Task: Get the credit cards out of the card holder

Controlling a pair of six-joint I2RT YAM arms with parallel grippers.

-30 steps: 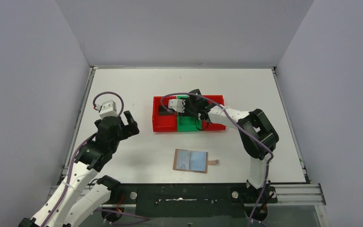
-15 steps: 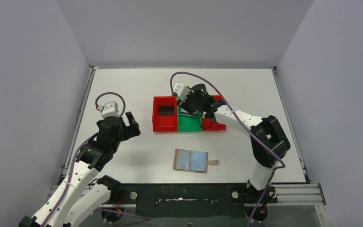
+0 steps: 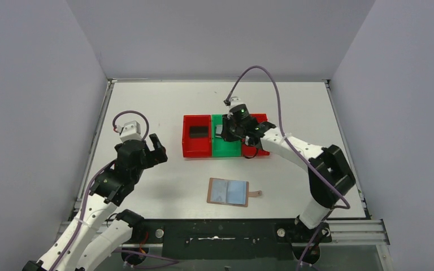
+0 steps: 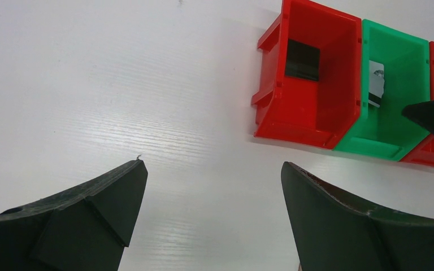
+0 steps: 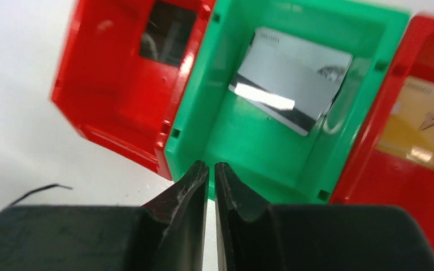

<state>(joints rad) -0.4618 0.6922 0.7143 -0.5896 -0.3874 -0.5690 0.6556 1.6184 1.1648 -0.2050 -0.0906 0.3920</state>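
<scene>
The card holder lies open on the table near the front, pale blue pockets up, strap tab to the right. A black card lies in the left red bin. A silver-grey card lies in the green bin. A gold-orange card lies in the right red bin. My right gripper is shut and empty, hovering over the green bin's near rim. My left gripper is open and empty over bare table, left of the bins.
The three bins stand joined in a row at mid-table. The black card and the silver-grey card also show in the left wrist view. White walls close the table on three sides.
My right gripper has moved right a little, still over the green bin. The left arm and card holder have not moved.
</scene>
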